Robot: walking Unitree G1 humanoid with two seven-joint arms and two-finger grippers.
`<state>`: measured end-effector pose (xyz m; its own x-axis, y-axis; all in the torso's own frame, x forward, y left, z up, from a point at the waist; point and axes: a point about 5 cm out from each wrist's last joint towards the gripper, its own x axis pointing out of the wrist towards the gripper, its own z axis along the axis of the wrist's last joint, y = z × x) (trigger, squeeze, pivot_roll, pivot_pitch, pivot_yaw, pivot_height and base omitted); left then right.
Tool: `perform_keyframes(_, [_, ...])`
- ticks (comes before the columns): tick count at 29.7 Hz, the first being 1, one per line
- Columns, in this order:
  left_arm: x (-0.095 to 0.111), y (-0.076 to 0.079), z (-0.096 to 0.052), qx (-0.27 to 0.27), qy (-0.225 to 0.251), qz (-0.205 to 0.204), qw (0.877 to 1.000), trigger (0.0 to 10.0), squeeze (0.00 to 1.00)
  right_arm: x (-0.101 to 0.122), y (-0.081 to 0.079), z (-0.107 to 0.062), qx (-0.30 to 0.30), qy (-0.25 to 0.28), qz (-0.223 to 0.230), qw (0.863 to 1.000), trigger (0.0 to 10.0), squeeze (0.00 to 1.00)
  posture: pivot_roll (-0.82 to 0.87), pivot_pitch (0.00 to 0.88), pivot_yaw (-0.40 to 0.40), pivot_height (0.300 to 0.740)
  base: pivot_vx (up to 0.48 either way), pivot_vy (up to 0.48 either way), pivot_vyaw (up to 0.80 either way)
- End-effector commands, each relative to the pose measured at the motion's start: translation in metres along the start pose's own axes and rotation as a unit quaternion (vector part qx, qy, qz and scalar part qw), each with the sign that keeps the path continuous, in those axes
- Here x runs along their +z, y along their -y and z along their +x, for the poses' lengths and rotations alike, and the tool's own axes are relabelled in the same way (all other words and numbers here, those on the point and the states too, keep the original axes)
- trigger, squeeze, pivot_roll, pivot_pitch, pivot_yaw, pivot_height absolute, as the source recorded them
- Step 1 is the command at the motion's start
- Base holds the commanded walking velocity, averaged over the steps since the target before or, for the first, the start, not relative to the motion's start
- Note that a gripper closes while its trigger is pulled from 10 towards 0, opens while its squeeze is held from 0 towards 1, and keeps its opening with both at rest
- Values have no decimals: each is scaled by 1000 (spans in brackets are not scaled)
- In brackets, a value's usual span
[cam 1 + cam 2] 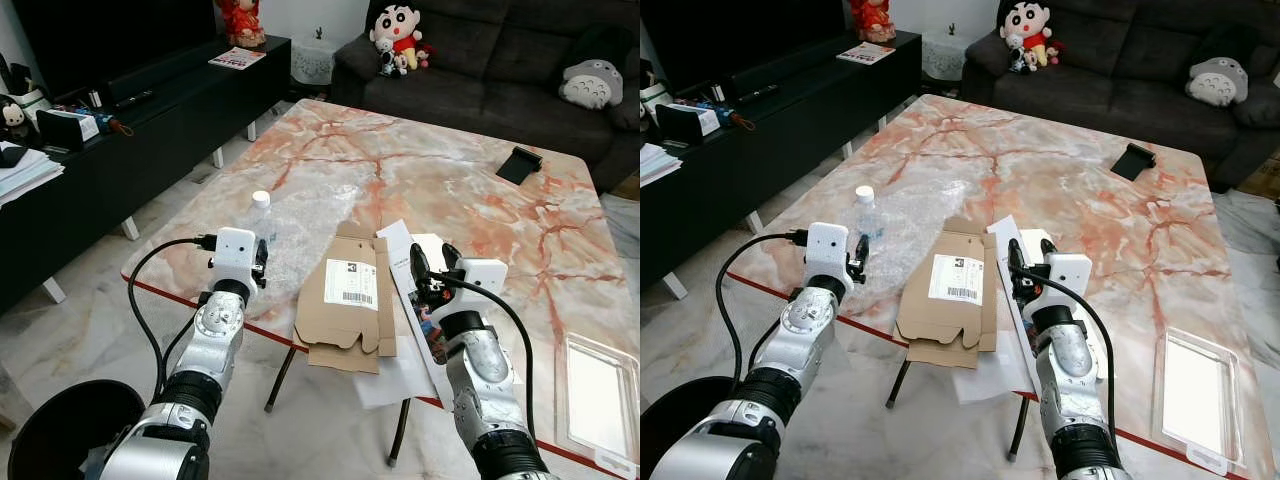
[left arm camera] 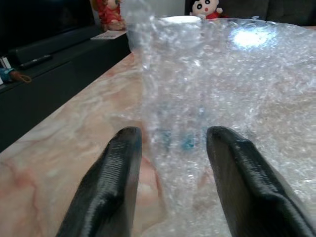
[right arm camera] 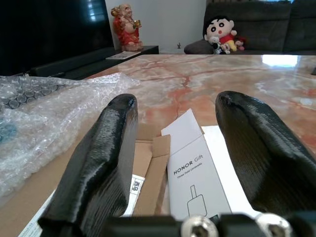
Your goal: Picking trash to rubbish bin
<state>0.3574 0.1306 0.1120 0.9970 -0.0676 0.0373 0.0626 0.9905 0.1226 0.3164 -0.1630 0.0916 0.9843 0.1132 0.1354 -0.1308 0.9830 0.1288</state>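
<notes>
From the head views, your left claw (image 1: 258, 262) sits at the counter (image 1: 420, 180) edge with the clear bottle (image 1: 261, 215) upright just ahead of it, on the bubble wrap (image 1: 300, 235); the right claw (image 1: 432, 268) hovers over the white box (image 1: 420, 300), beside the flattened cardboard (image 1: 345, 305). Left wrist view: fingers wide, bottle (image 2: 170, 98) dead ahead between them, long axis vertical, see-through, white-capped. Right wrist view: fingers wide, holding nothing, box (image 3: 195, 182) lying lengthwise straight ahead. The black bin (image 1: 60, 435) waits down by your left arm.

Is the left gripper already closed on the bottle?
No. In the left wrist view the left gripper is open, its fingers apart either side of the bottle, not touching it.
</notes>
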Motion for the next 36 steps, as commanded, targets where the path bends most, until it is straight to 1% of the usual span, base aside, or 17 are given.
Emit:
perform_keyframes(1, [3,4,2,-8,7,4,1000,0,0,3,4,-1,-6,3,-3,1000,10000,0,85,0,-112,740,0,0,0])
perform_keyframes(18, [6,9,3,-18,14,2,1000,0,0,2,8,-1,-10,-4,-6,1000,10000,0,76,0,-111,740,0,0,0])
perform_keyframes(31, [6,11,2,-25,19,0,1000,0,0,1,6,0,-8,-6,-7,1000,10000,0,77,0,-102,740,0,0,0])
perform_keyframes(36, [9,13,1,-29,30,-5,999,0,0,1,5,1,-7,-6,-6,1000,10000,0,78,0,-99,740,0,0,0])
